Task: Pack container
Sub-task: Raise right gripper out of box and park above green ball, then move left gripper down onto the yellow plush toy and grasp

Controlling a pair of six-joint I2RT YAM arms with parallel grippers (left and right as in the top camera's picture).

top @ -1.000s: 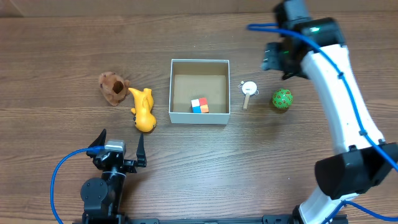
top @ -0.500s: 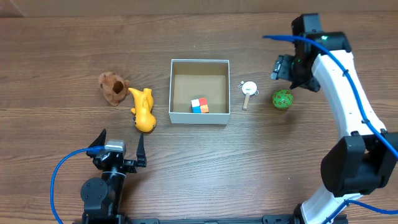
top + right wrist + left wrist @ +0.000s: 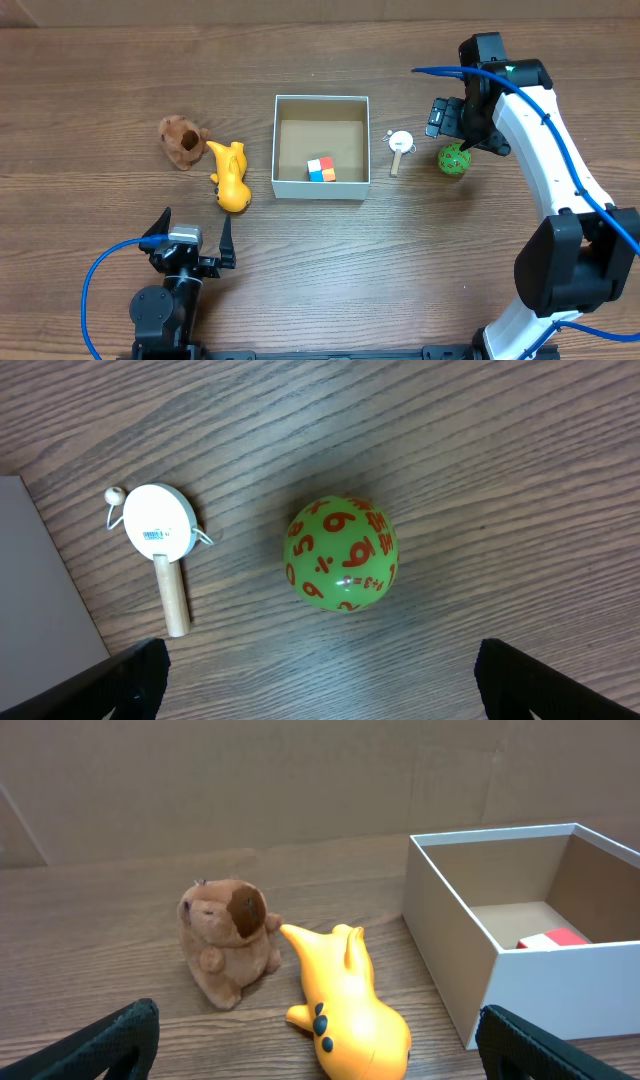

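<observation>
The right gripper (image 3: pixel 318 678) hovers over the green ball (image 3: pixel 341 554), which sits on the worktop toward the right edge. Its 2 fingers are spread wide and hold nothing. In the wrist view the ball lies between them, a little nearer the top of the frame than the fingertips. The step in hand looks like picking this ball.

To do it well, the gripper should first shift until the ball sits square between the fingers, then drop straight down. A ball rolls away from any one-sided touch, so both fingers ought to meet it together, at or just below its widest part. The small white drum rattle (image 3: pixel 160 535) lies near the ball on the side toward the container (image 3: pixel 320 190), and the finger on that side needs to come down clear of it.

The container stands at the middle of the worktop, closer to the far edge, with 1 coloured cube (image 3: pixel 321 170) already inside. The yellow toy (image 3: pixel 230 177) and brown plush (image 3: pixel 182 142) wait on its left. The left gripper (image 3: pixel 194 232) rests near the front edge, toward the left corner, wide open and empty.
</observation>
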